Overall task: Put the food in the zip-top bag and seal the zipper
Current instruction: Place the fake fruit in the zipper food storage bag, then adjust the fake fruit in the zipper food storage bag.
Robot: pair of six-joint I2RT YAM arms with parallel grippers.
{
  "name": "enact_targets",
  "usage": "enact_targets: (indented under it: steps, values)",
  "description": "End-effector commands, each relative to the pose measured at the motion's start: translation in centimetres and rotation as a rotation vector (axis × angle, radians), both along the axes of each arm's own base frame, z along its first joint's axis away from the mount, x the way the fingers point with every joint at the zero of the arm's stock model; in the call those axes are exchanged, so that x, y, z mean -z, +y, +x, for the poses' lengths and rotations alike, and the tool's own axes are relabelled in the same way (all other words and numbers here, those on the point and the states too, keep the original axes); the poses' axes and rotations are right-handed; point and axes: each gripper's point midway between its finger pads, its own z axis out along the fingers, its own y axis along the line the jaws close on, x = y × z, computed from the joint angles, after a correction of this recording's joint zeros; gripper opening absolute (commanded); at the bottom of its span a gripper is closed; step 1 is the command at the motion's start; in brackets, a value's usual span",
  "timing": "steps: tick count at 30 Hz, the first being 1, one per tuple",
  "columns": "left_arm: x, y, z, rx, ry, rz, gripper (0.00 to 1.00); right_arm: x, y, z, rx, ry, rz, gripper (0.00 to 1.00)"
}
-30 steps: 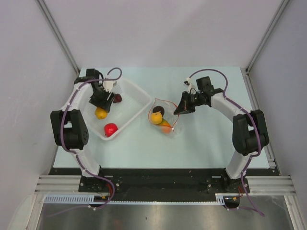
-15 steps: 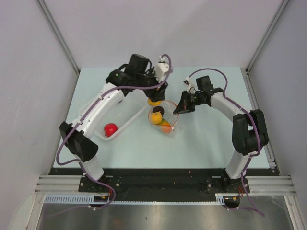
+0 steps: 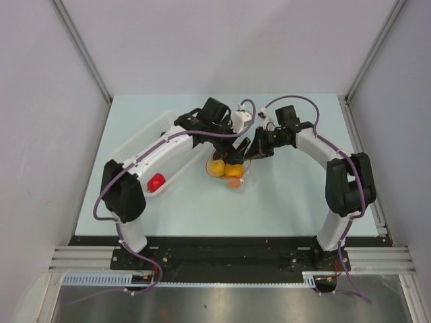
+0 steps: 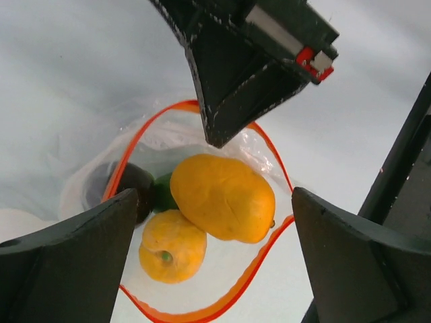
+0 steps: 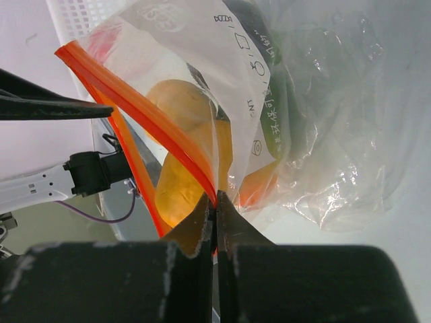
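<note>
The clear zip-top bag [image 3: 227, 169] lies mid-table with its mouth held open. My right gripper [image 3: 248, 153] is shut on the red-orange zipper strip [image 5: 135, 111] at the mouth's right side [image 5: 215, 202]. My left gripper [image 3: 234, 151] hovers over the mouth, open and empty [image 4: 212, 269]. In the bag lie a large yellow fruit [image 4: 222, 197], a smaller yellow-orange fruit [image 4: 172, 245], a dark one [image 4: 128, 188] and a green one [image 4: 161, 192]. The zipper [image 4: 202, 313] rings them. One red fruit [image 3: 155, 182] lies in the basket.
The white perforated basket [image 3: 135, 141] stands left of the bag, partly under my left arm. My right gripper's fingers [image 4: 222, 121] hang just above the bag mouth in the left wrist view. Grey walls and metal rails enclose the table.
My left arm swung from the basket over to the bag with a yellow fruit. Its jaws have opened, and the fruit now lies in the bag. The right gripper has kept its hold.
</note>
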Motion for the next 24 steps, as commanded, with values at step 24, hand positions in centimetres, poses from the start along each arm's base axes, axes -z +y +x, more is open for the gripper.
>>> enact_targets:
  steps: [24]
  values:
    - [2.9, 11.3, -4.1, -0.265, 0.186, -0.128, 0.89, -1.8, 0.4, 0.4, -0.029, -0.045, 0.029, 0.00]
